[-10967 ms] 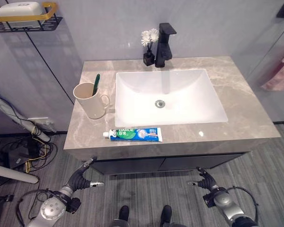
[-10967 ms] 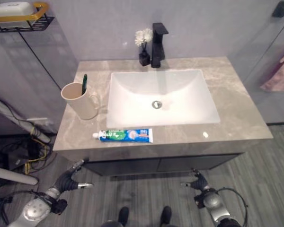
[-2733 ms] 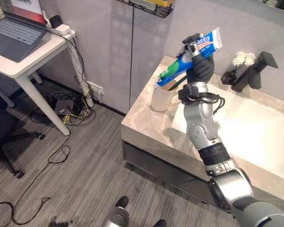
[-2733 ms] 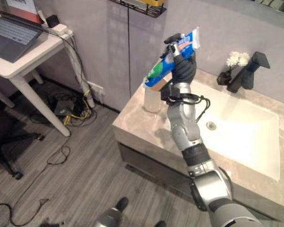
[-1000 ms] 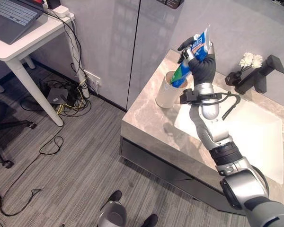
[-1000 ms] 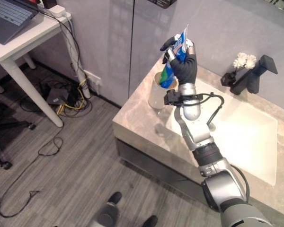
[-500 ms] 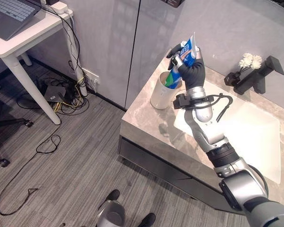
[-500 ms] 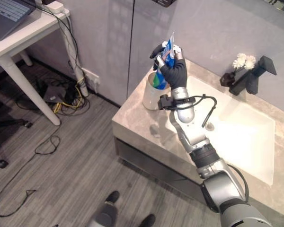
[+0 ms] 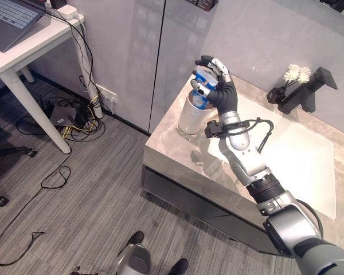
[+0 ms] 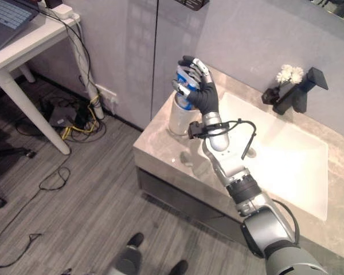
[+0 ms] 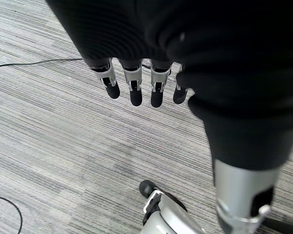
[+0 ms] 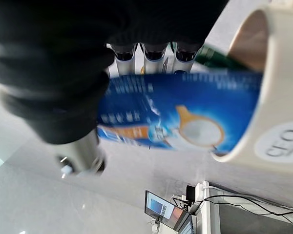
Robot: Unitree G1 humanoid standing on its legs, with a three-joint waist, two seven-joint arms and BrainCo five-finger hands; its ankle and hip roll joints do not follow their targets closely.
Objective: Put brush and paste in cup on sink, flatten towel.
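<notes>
A cream cup [image 9: 190, 117] stands at the left end of the grey stone counter [image 9: 178, 152], beside the white sink basin [image 9: 301, 166]. The blue toothpaste tube [image 9: 204, 76] stands tilted in the cup with its top end out. My right hand [image 9: 221, 91] is right over the cup, its fingers [image 9: 219, 66] starting to open round the tube and the thumb apart from them. In the right wrist view the tube [image 12: 185, 119] lies across the palm and runs into the cup [image 12: 278, 122], where the green toothbrush [image 12: 219, 56] shows too. My left hand [image 11: 132, 80] hangs over the floor, fingers straight.
A black faucet [image 9: 311, 91] and a small vase of white flowers [image 9: 292, 75] stand at the counter's back. A white desk [image 9: 28, 43] with a laptop is to the left, with cables and a power strip [image 9: 69, 114] on the floor under it.
The right hand has come down and the tube has sunk deeper into the cup. The fingers that were curled round the tube are starting to open.
</notes>
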